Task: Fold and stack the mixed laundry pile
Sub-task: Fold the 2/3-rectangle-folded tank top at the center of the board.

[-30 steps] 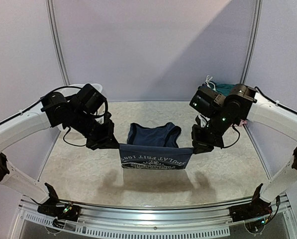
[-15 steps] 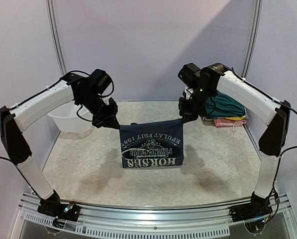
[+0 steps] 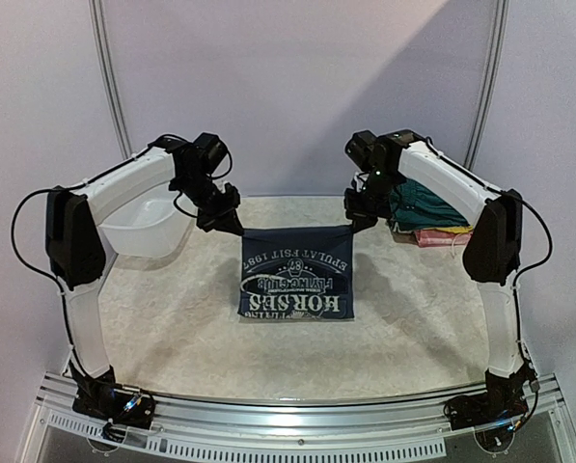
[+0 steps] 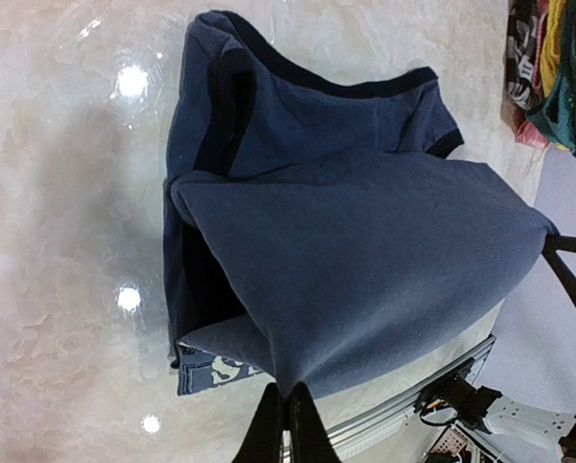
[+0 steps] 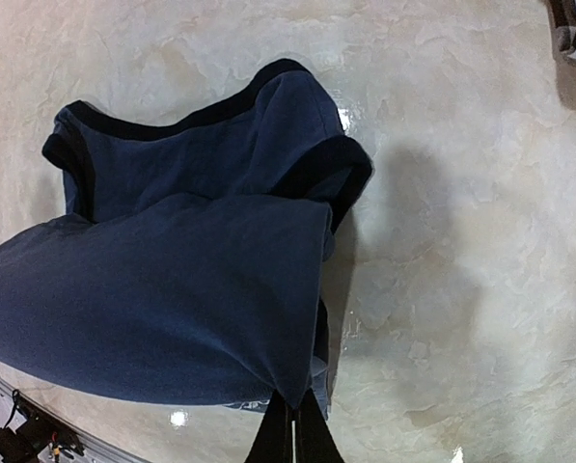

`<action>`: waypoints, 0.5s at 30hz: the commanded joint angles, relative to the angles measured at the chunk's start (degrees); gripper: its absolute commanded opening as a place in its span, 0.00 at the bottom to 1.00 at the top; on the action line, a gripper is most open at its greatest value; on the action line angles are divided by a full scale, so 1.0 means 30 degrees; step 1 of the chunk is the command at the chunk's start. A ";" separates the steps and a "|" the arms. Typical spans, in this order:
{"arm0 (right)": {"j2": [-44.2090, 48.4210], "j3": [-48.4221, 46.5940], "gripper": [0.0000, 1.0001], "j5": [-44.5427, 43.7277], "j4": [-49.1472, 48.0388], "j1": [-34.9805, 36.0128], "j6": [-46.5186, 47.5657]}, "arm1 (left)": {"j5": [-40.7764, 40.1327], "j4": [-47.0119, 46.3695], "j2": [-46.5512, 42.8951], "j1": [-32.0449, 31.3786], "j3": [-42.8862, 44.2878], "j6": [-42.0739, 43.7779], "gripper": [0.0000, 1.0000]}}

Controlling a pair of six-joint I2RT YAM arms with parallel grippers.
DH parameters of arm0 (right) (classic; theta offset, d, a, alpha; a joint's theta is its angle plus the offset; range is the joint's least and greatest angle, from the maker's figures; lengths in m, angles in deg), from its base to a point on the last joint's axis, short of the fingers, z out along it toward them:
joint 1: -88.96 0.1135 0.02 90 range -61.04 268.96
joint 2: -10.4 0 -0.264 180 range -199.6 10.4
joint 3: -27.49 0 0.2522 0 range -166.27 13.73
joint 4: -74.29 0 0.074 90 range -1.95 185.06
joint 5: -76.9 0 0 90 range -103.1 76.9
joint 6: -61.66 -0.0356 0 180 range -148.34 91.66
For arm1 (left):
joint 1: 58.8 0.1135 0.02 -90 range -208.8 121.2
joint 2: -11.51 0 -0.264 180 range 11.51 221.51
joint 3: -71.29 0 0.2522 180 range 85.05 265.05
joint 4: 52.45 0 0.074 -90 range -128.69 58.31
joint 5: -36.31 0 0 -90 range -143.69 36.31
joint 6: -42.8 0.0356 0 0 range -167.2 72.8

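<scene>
- left gripper (image 3: 237, 230) pinched shut on one top corner of the navy t-shirt (image 3: 295, 275)
- right gripper (image 3: 354, 223) clamped tight on the other corner
- shirt hangs between them at mid-table, lower part resting on the table (image 3: 423, 318)

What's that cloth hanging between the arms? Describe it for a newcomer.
At the middle of the marbled table, the navy T-shirt hangs from the left gripper and right gripper. Unlike the teal and pink clothes at the far right, it bears white HORSES print.
</scene>
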 commanded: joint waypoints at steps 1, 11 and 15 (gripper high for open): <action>-0.1172 -0.0938 0.00 0.0448 0.3589 -0.0837 0.0576 | 0.0751 -0.0547 0.1491 0.0750 0.0905 0.0527 0.00; -0.3453 -0.1801 0.00 0.1663 0.1668 -0.1419 0.1385 | 0.1550 -0.2244 0.3940 0.1633 0.2013 0.0376 0.00; -0.3963 -0.2138 0.00 0.2173 0.0860 -0.1840 0.1258 | 0.1789 -0.2629 0.4810 0.1819 0.2583 0.0340 0.00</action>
